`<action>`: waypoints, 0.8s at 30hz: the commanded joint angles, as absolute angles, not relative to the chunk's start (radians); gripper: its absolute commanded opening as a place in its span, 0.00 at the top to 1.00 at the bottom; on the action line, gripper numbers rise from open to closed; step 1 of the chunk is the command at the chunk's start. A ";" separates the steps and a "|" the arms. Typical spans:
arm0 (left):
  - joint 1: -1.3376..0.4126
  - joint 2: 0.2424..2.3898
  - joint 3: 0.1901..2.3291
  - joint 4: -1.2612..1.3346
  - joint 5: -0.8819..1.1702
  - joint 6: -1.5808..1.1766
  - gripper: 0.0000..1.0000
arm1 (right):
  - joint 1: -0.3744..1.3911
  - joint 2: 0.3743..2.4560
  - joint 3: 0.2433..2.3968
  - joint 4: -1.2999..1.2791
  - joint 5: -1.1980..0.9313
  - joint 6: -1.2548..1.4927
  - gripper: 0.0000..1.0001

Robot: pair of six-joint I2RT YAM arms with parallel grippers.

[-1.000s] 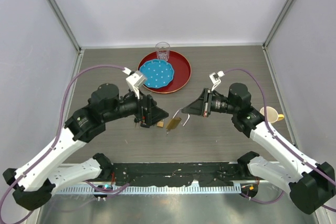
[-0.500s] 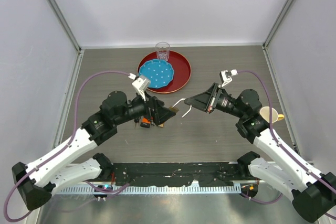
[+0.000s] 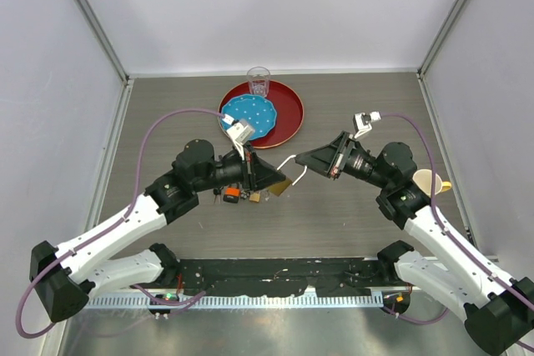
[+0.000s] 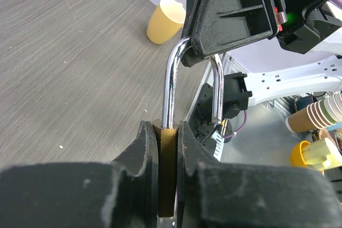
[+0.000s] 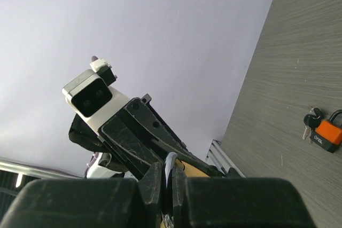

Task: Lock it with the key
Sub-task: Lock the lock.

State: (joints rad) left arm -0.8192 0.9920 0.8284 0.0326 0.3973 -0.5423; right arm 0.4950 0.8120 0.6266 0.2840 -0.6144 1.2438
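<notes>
Orange-bodied padlock (image 5: pixel 328 133) with key bunch (image 5: pixel 309 120) lies on grey tabletop (image 3: pixel 167 114). Just beyond, held aloft, left fingers (image 4: pixel 140 148) clamp small brass padlock (image 4: pixel 167 174) by flat faces; right fingers (image 5: pixel 149 196) pinch its chrome shackle (image 4: pixel 170 84). Judged dense, rigid, slick; hold brass faces.

Top cam: we look down from above and behind, whole table (image 3: pixel 350 223) in frame, fairly far. Wrist cams: we sit super close, facing each other. All three share padlock (image 3: pixel 280 188).

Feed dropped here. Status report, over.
Left gripper shut on brass padlock. Right gripper shut on its chrome shackle, open. Keys beside orange padlock on table, unheld.
</notes>
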 commanded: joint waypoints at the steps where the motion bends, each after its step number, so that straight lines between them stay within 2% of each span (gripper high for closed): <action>1: -0.815 0.982 0.857 0.023 0.393 -0.545 1.00 | 0.505 0.784 0.706 0.408 -0.617 1.238 0.98; 4: -0.813 0.960 0.877 -0.030 0.380 -0.531 1.00 | 0.505 0.791 0.703 0.387 -0.646 1.197 0.98; 5: -0.815 0.954 0.899 -0.049 0.379 -0.523 1.00 | 0.503 0.796 0.704 0.376 -0.659 1.159 0.88; 8: -0.813 0.962 0.949 -0.132 0.396 -0.500 1.00 | 0.505 0.816 0.716 0.339 -0.710 1.082 0.67; 11: -0.813 0.982 1.001 -0.213 0.445 -0.477 1.00 | 0.506 0.837 0.721 0.374 -0.767 1.063 0.57; 15: -0.813 1.015 1.043 -0.291 0.498 -0.451 1.00 | 0.506 0.893 0.748 0.384 -0.877 1.026 0.53; 17: -0.813 1.020 1.052 -0.299 0.514 -0.446 1.00 | 0.506 0.928 0.785 0.303 -0.900 0.988 0.53; 21: -0.813 1.014 1.058 -0.295 0.526 -0.445 1.00 | 0.506 0.946 0.822 0.143 -0.888 0.856 0.53; 24: -0.815 1.011 1.065 -0.288 0.549 -0.446 1.00 | 0.506 0.962 0.815 0.123 -0.887 0.830 0.55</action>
State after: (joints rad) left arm -0.8116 1.0229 1.0000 -0.3351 0.4736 -0.4549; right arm 0.4984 0.9565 0.7692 0.1574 -0.8597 0.9203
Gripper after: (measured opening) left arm 0.170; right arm 0.463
